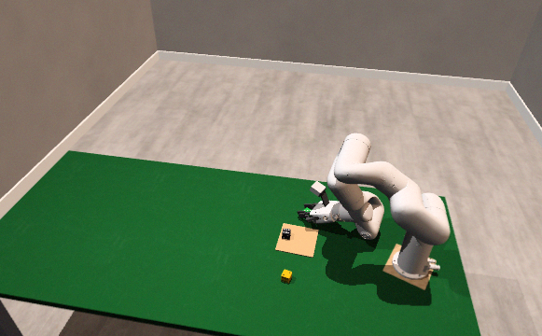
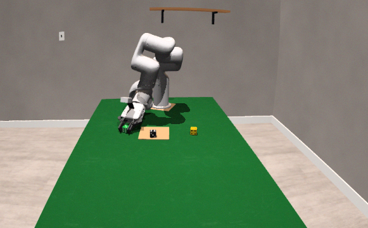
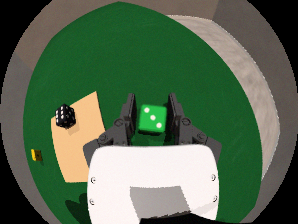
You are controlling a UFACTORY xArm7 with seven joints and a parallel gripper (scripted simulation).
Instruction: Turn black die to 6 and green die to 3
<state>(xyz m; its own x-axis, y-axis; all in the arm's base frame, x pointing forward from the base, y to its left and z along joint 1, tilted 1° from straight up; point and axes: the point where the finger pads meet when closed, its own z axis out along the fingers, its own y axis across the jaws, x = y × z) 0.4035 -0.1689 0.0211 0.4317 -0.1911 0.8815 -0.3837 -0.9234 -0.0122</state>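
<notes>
The green die (image 3: 152, 117) lies on the green table top between my gripper's fingers, which stand a little apart from its sides. The face toward the wrist camera shows three pips. The die is off the tan mat (image 1: 298, 240), just past its far edge; it also shows in the exterior view (image 2: 125, 127). My gripper (image 1: 304, 214) is low and nearly level with the table. The black die (image 1: 286, 233) sits on the mat near its left corner; its top pips are too small to read. The yellow die (image 1: 286, 276) lies on the table in front of the mat.
The arm's base (image 1: 410, 268) stands on a tan plate at the right end of the table. The arm's wrist hangs low beside the mat's right side. A wooden shelf (image 2: 189, 10) is on the back wall.
</notes>
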